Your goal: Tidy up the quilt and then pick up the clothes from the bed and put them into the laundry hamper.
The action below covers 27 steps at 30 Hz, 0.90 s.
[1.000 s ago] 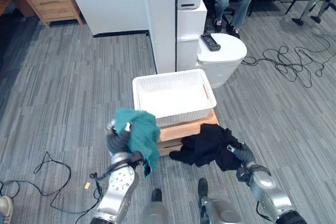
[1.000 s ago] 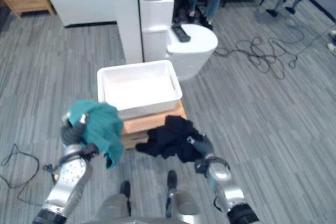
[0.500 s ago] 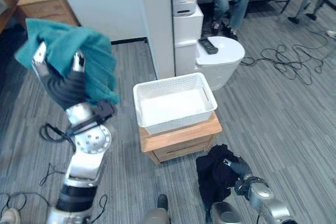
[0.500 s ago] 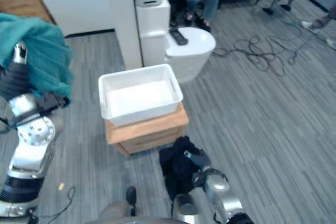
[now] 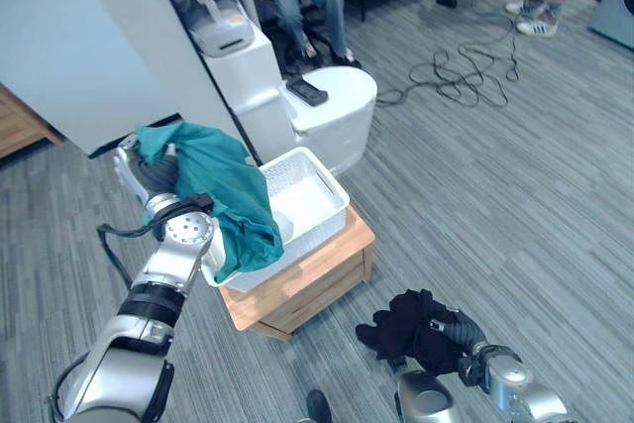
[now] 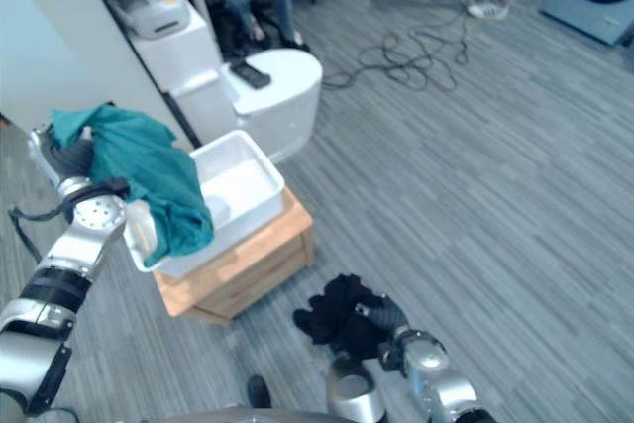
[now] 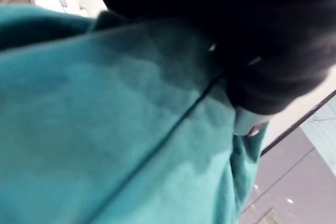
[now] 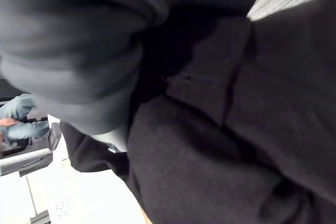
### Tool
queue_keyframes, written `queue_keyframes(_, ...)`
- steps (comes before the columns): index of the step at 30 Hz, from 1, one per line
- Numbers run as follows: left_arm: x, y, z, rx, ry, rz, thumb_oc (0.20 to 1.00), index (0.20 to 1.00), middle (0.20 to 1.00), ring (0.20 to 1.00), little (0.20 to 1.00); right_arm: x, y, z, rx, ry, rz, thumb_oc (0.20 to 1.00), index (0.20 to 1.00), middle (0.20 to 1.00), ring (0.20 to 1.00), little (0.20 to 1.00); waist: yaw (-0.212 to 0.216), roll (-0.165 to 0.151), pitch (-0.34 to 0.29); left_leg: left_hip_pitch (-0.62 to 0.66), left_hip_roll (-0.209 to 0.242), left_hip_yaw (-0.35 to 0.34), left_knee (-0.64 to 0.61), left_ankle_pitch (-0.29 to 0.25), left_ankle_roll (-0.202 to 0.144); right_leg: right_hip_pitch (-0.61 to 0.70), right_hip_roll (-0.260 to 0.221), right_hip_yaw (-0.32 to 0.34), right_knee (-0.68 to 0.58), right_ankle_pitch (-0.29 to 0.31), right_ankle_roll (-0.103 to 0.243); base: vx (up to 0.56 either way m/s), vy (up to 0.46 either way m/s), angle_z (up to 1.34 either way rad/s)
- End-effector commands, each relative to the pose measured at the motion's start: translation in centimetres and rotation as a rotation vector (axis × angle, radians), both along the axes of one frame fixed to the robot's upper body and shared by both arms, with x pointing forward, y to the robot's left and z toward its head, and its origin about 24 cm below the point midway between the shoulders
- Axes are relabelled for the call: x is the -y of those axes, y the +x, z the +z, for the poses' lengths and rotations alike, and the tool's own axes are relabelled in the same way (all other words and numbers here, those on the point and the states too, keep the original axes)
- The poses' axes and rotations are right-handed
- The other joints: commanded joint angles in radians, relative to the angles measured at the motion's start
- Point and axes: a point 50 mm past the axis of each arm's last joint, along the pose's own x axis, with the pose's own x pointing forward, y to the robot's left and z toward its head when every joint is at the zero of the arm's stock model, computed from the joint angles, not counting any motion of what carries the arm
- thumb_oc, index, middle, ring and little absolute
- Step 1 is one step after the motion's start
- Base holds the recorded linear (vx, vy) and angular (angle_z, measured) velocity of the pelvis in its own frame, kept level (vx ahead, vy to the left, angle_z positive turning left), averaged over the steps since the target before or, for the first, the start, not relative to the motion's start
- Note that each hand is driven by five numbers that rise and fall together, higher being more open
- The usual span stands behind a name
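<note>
The left hand [image 5: 157, 177] is up beside the white hamper [image 5: 319, 182], its fingers curled into a teal garment [image 5: 226, 195] that drapes down over the hamper's near-left rim; part of the cloth hangs outside the wall, part over the inside. The hamper sits on a low wooden stand [image 5: 317, 279], with a white pedestal [image 5: 319, 111] just behind it. To drop this piece well, the hand should, I judge, carry further over the middle of the hamper so the trailing cloth clears the rim, then loosen its fingers there; let go where it is and the garment may slide down the outside. Lower right, the right hand [image 5: 464, 333] is low above the floor with a black garment [image 5: 408, 322] bunched round it; its wrist view shows dark cloth close against the hand, so it seems to grip it, fingers mostly buried. That piece waits its turn and should be lifted well clear of the stand's edge.
</note>
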Motion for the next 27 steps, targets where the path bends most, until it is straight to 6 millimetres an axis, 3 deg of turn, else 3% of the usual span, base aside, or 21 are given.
queue_keyframes(1, -2.2, 0.9, 6.5, 0.182, 0.081, 0.043, 0.200, 0.200, 0.200, 0.200, 0.200, -1.2, 2.1, 2.4, 0.143, 0.036, 0.061, 0.200, 0.200, 0.200, 0.200, 0.200, 0.010, -0.036, 0.050, -0.108, 0.027, -0.024, 0.091, -0.028, 0.008, 0.025, -0.017, -0.022, 0.042, -0.128, 0.066, -0.03, 0.020, -0.21)
queue_keyframes(3, -2.6, 1.4, 5.7, 0.071, 0.103, 0.026, 0.200, 0.200, 0.200, 0.200, 0.200, -1.2, 2.2, 2.8, 0.155, 0.042, 0.065, 0.200, 0.200, 0.200, 0.200, 0.200, 0.002, -0.045, 0.062, -0.118, 0.028, -0.015, 0.092, -0.031, 0.013, 0.014, -0.015, -0.014, 0.042, -0.126, 0.068, -0.02, 0.002, -0.12)
queue_keyframes(4, -2.7, 1.7, 5.3, -0.001, 0.141, 0.029, 0.639, 0.639, 0.639, 0.639, 0.639, -1.3, 2.3, 3.0, 0.165, 0.048, 0.069, 0.200, 0.200, 0.200, 0.200, 0.200, -0.002, -0.051, 0.068, -0.127, 0.030, -0.009, 0.094, -0.031, 0.014, 0.007, -0.014, -0.011, 0.043, -0.125, 0.069, -0.03, -0.004, -0.06)
queue_keyframes(5, -2.6, 1.9, 5.0, -0.042, 0.173, 0.034, 1.000, 1.000, 1.000, 1.000, 1.000, -1.4, 2.5, 3.2, 0.171, 0.054, 0.074, 0.200, 0.200, 0.200, 0.200, 0.200, -0.005, -0.054, 0.073, -0.131, 0.031, -0.007, 0.094, -0.030, 0.013, 0.001, -0.013, -0.009, 0.044, -0.123, 0.070, -0.05, -0.010, -0.04)
queue_keyframes(10, -2.8, 2.3, 2.2, -0.253, 0.172, 0.090, 1.000, 1.000, 1.000, 1.000, 1.000, -2.0, 3.2, 3.8, 0.211, 0.075, 0.095, 0.200, 0.200, 0.200, 0.200, 0.200, -0.010, -0.067, 0.094, -0.149, 0.032, 0.001, 0.094, -0.030, 0.012, -0.018, -0.010, -0.001, 0.043, -0.121, 0.075, -0.05, -0.005, -0.08)
queue_keyframes(12, -3.2, 1.9, 0.3, -0.352, 0.133, 0.129, 1.000, 1.000, 1.000, 1.000, 1.000, -2.2, 3.5, 4.0, 0.221, 0.078, 0.086, 0.200, 0.200, 0.200, 0.200, 0.200, -0.009, -0.072, 0.102, -0.150, 0.032, 0.002, 0.094, -0.032, 0.012, -0.020, -0.009, 0.000, 0.041, -0.120, 0.077, -0.04, 0.004, -0.14)
queue_keyframes(13, -3.5, 1.2, -1.6, -0.391, 0.083, 0.162, 1.000, 1.000, 1.000, 1.000, 1.000, -2.3, 3.6, 4.0, 0.224, 0.079, 0.067, 0.200, 0.200, 0.200, 0.200, 0.200, -0.009, -0.079, 0.103, -0.151, 0.033, 0.006, 0.098, -0.034, 0.011, -0.017, -0.010, -0.001, 0.040, -0.121, 0.078, -0.03, 0.013, -0.07)
queue_keyframes(15, -3.7, 0.8, -2.6, -0.398, 0.071, 0.156, 1.000, 1.000, 1.000, 1.000, 1.000, -2.3, 3.5, 4.0, 0.222, 0.079, 0.047, 0.200, 0.200, 0.200, 0.200, 0.200, -0.009, -0.082, 0.102, -0.152, 0.033, 0.008, 0.100, -0.035, 0.012, -0.016, -0.011, -0.001, 0.039, -0.121, 0.078, -0.01, 0.010, -0.02)
queue_keyframes(21, -2.1, 0.5, -2.6, -0.060, -0.191, 0.007, 1.000, 1.000, 1.000, 1.000, 1.000, 0.1, 3.8, 5.0, 0.342, 0.034, -0.151, 0.200, 0.200, 0.200, 0.200, 0.200, -0.006, -0.091, 0.106, -0.130, 0.033, 0.007, 0.099, -0.043, 0.016, 0.011, -0.008, 0.000, 0.032, -0.125, 0.074, -0.02, 0.028, 0.00)
queue_keyframes(23, 0.4, -0.6, -3.9, 0.069, -0.309, -0.099, 1.000, 1.000, 1.000, 1.000, 1.000, 2.2, 4.7, 7.2, 0.490, 0.008, -0.232, 0.200, 0.200, 0.200, 0.200, 0.200, 0.019, -0.094, 0.099, -0.121, 0.027, -0.014, 0.101, -0.049, 0.020, 0.030, -0.009, -0.009, 0.028, -0.128, 0.072, -0.01, 0.015, 0.04)
queue_keyframes(25, 1.6, -1.4, -4.7, 0.098, -0.343, -0.133, 1.000, 1.000, 1.000, 1.000, 1.000, 2.7, 5.2, 8.5, 0.559, -0.003, -0.246, 0.200, 0.200, 0.200, 0.200, 0.200, 0.033, -0.095, 0.091, -0.122, 0.023, -0.025, 0.100, -0.047, 0.021, 0.034, -0.010, -0.013, 0.026, -0.127, 0.071, 0.00, 0.029, 0.07)
queue_keyframes(26, 3.5, -2.7, -5.7, 0.112, -0.396, -0.186, 1.000, 1.000, 1.000, 1.000, 1.000, 3.1, 6.2, 11.0, 0.682, -0.028, -0.248, 0.200, 0.200, 0.200, 0.200, 0.200, 0.063, -0.096, 0.082, -0.119, 0.012, -0.049, 0.099, -0.051, 0.025, 0.046, -0.012, -0.023, 0.025, -0.131, 0.069, 0.00, 0.053, 0.08)
queue_keyframes(27, 3.9, -3.0, -5.9, 0.107, -0.406, -0.199, 1.000, 1.000, 1.000, 1.000, 1.000, 3.2, 6.5, 11.7, 0.711, -0.038, -0.242, 0.200, 0.200, 0.200, 0.200, 0.200, 0.070, -0.096, 0.080, -0.119, 0.009, -0.055, 0.099, -0.051, 0.027, 0.049, -0.013, -0.025, 0.024, -0.131, 0.069, -0.02, 0.080, 0.08)
